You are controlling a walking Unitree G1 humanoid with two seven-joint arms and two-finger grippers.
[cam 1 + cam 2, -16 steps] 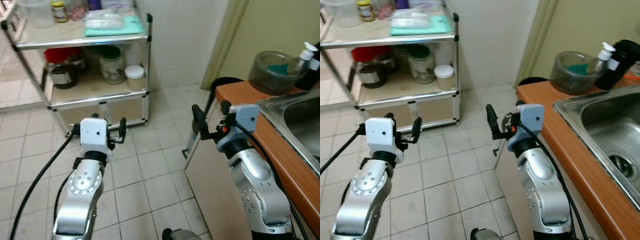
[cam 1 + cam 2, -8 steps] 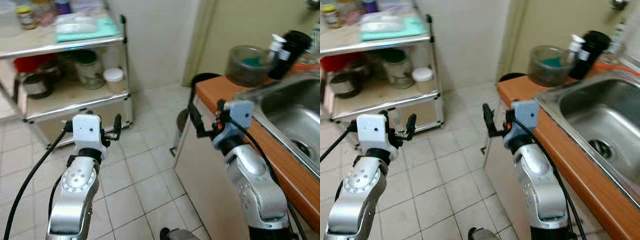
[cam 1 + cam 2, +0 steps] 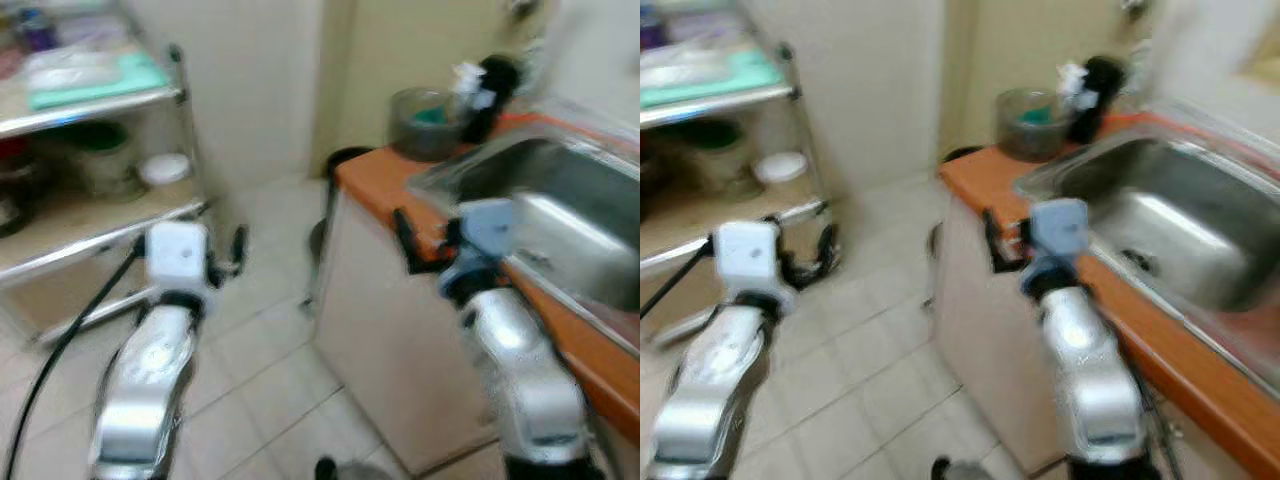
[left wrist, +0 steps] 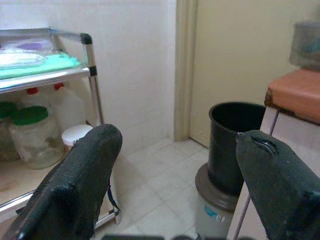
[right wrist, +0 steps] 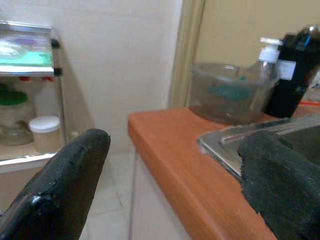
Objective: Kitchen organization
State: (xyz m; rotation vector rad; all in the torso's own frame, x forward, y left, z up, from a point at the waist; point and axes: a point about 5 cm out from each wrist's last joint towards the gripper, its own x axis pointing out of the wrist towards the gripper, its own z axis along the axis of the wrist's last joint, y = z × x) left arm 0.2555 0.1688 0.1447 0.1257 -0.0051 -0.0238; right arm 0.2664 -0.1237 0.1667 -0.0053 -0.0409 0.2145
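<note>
Both eye views are blurred by motion. My left gripper [image 4: 175, 150] is held out over the tiled floor, open and holding nothing, facing a metal shelf rack [image 3: 178, 95] and a black bin [image 4: 234, 142]. My right gripper [image 5: 170, 165] is also open and holding nothing, level with the corner of the orange counter [image 5: 165, 145]. On the counter a steel sink [image 3: 560, 200] lies to the right. Behind it stand a grey bowl [image 5: 225, 95] with something green inside, a pump bottle [image 5: 267, 60] and a black bottle [image 5: 295, 70].
The rack holds jars [image 4: 30, 135], a white-lidded tub [image 4: 75, 137] and a green cloth [image 4: 45, 65]. The pale cabinet front [image 3: 390, 340] under the counter stands close ahead on my right. Tiled floor [image 3: 250, 380] lies between rack and cabinet.
The whole picture has swung: the rack has slid toward the left edge and the counter and sink now sit nearer the middle. Both arms keep the same pose, grippers still open.
</note>
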